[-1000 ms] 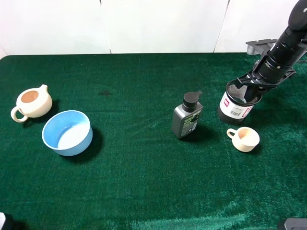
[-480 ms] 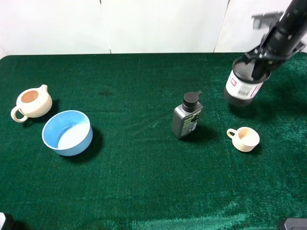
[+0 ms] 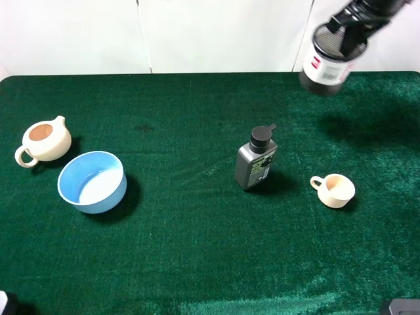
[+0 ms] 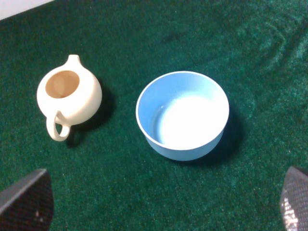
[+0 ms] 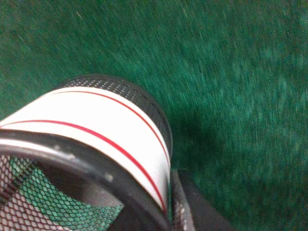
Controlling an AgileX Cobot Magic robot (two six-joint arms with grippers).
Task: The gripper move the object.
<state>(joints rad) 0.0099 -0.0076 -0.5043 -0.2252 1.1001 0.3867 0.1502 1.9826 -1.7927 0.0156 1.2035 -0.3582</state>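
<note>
The black wire-mesh pen cup with a white and red label hangs high above the far right of the green table, tilted, its shadow on the cloth below. My right gripper is shut on its rim at the top right of the exterior view. In the right wrist view the pen cup fills the lower left, label outward, with one finger against its rim. My left gripper shows only as two fingertips in the corners of the left wrist view, wide apart and empty, short of the blue bowl.
A grey pump bottle stands mid-table. A small cream cup sits to its right. A blue bowl and a cream teapot sit at the left.
My right gripper has lifted the pen cup from the table beside the bottle up and toward the far right edge. The left arm has not moved.
</note>
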